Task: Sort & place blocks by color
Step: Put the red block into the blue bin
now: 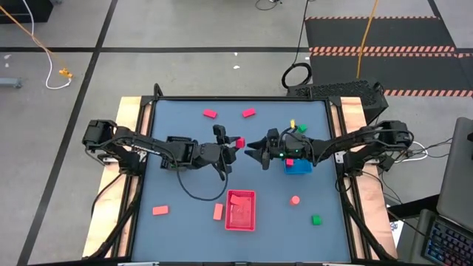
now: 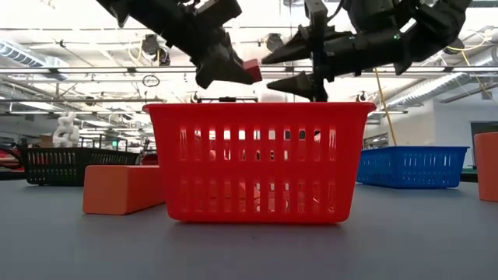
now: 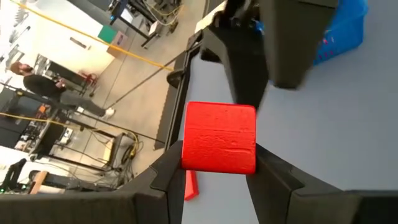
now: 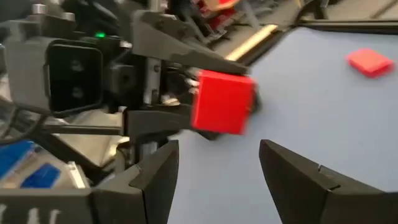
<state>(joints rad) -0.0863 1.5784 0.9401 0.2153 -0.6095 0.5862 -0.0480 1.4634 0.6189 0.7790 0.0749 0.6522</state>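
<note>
A red block (image 3: 219, 137) is held in the air over the middle of the table by my left gripper (image 1: 235, 143), which is shut on it. My right gripper (image 1: 259, 152) faces it from the right, open and empty, its fingertips close to the block; in the right wrist view the block (image 4: 222, 101) sits just beyond the open fingers (image 4: 155, 180). In the low view both grippers hang above the red tray (image 2: 257, 159). Other blocks lie flat on the table: two red (image 1: 211, 114), two salmon (image 1: 160, 210), two green (image 1: 316, 219). My left gripper pinches the red block between its two fingers, on two opposite side faces (image 3: 186, 155). The fingers come roughly level from the table's left, slanting a little downward. The block is lifted clear of the table, well above the red tray's rim (image 2: 257, 107).
The red tray (image 1: 241, 209) stands near the front middle, the blue tray (image 1: 298, 165) under my right arm, and a black tray (image 2: 66, 163) shows at the left in the low view. A round reddish piece (image 1: 295, 199) and a yellow piece (image 1: 293, 123) also lie on the table.
</note>
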